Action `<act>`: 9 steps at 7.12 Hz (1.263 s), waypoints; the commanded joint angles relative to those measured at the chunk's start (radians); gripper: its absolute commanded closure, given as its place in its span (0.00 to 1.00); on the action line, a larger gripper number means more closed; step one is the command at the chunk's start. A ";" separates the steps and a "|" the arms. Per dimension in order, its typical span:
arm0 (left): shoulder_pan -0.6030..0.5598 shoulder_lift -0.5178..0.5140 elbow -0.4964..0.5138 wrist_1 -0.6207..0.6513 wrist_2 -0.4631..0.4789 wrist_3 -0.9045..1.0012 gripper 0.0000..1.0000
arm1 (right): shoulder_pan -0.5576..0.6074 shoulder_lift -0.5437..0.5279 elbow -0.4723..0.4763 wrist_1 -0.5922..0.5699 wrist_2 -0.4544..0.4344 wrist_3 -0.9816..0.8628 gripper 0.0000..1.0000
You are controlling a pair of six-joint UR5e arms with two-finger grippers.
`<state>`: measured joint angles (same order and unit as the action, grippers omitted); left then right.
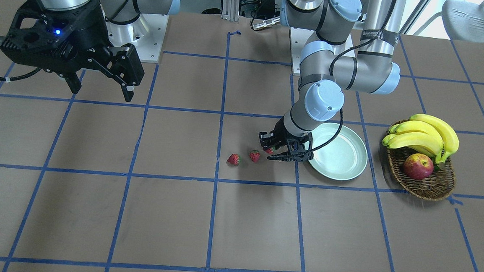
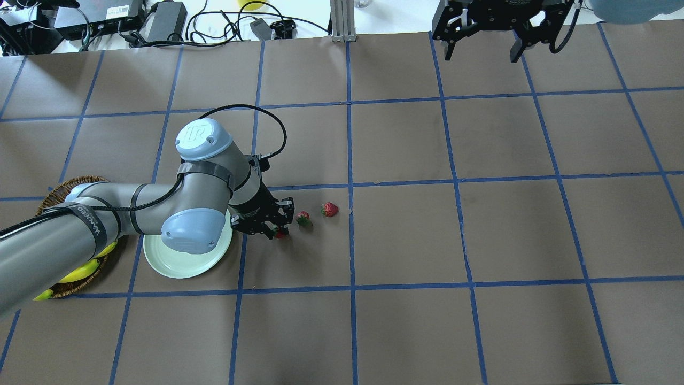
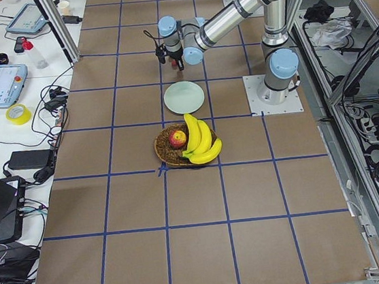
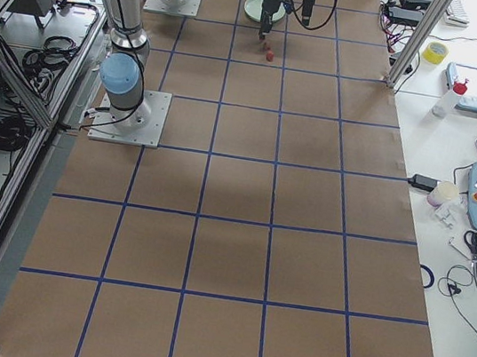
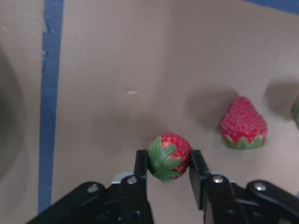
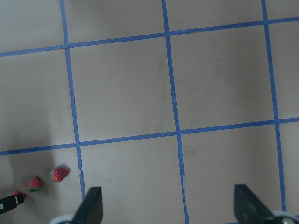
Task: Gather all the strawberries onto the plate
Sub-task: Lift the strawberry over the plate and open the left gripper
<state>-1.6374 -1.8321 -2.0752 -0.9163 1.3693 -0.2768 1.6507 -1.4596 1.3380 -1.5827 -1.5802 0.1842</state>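
My left arm (image 2: 133, 208) bends down low — its left claw (image 5: 168, 158) pinches one strawberry (image 5: 170, 150) just beside the plate (image 1: 347, 165). My right claw (image 2: 482, 52) hangs high, spread wide.

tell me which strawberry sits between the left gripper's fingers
The strawberry nearest the plate: the left gripper pinches it, while the other two lie free beyond.

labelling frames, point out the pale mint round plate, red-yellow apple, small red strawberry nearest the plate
pale mint round plate (image 1: 343, 159): front-facing view, bare centre
red-yellow apple (image 1: 418, 166): front-facing view, front skin
nearest small red strawberry (image 5: 180, 147): left wrist view, red flesh
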 commanded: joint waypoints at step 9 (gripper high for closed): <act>0.355 0.054 0.104 -0.334 0.200 0.439 0.01 | -0.006 0.001 0.010 0.000 0.003 -0.002 0.00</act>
<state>-1.2933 -1.7774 -1.9526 -1.2549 1.5633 0.1505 1.6456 -1.4588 1.3474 -1.5831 -1.5781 0.1827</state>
